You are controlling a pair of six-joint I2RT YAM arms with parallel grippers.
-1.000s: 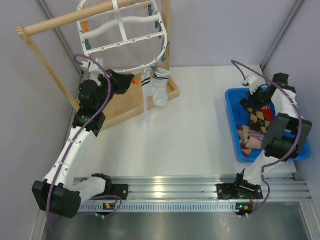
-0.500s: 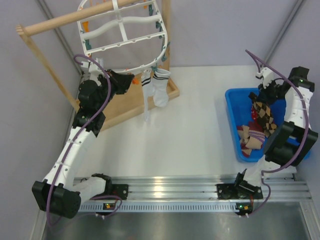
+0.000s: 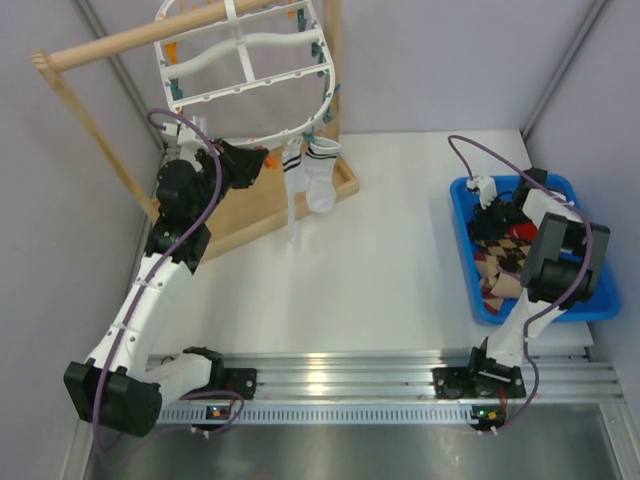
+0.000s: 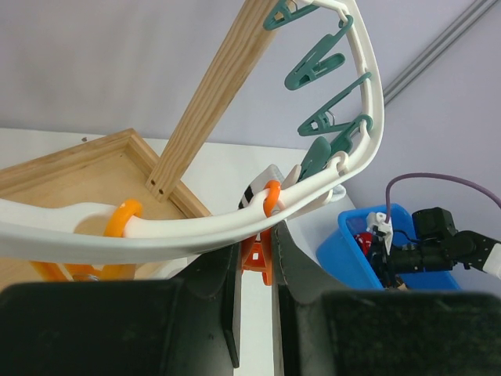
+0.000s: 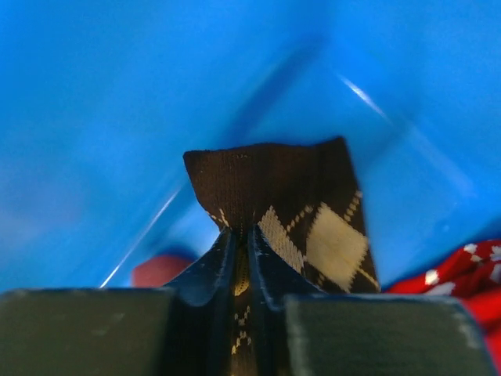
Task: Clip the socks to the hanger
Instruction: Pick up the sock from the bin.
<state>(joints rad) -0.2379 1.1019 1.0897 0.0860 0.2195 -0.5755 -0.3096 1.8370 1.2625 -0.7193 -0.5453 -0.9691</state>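
Observation:
The white oval hanger hangs from the wooden pole with teal and orange clips on its rim. Two white socks with dark cuff bands hang from its lower edge. My left gripper is at the lower rim, shut on an orange clip. My right gripper is down in the blue bin, shut on the brown-black argyle sock. The argyle sock also shows in the top view. A red sock and tan-maroon striped socks lie in the bin.
The wooden pole rack with its tray base stands at the back left, under the hanger. Grey walls close in on both sides. The aluminium rail runs along the near edge.
My right arm raised the argyle sock above the bin, then folded down and left, so the sock is low in the bin again. The left arm has not moved.

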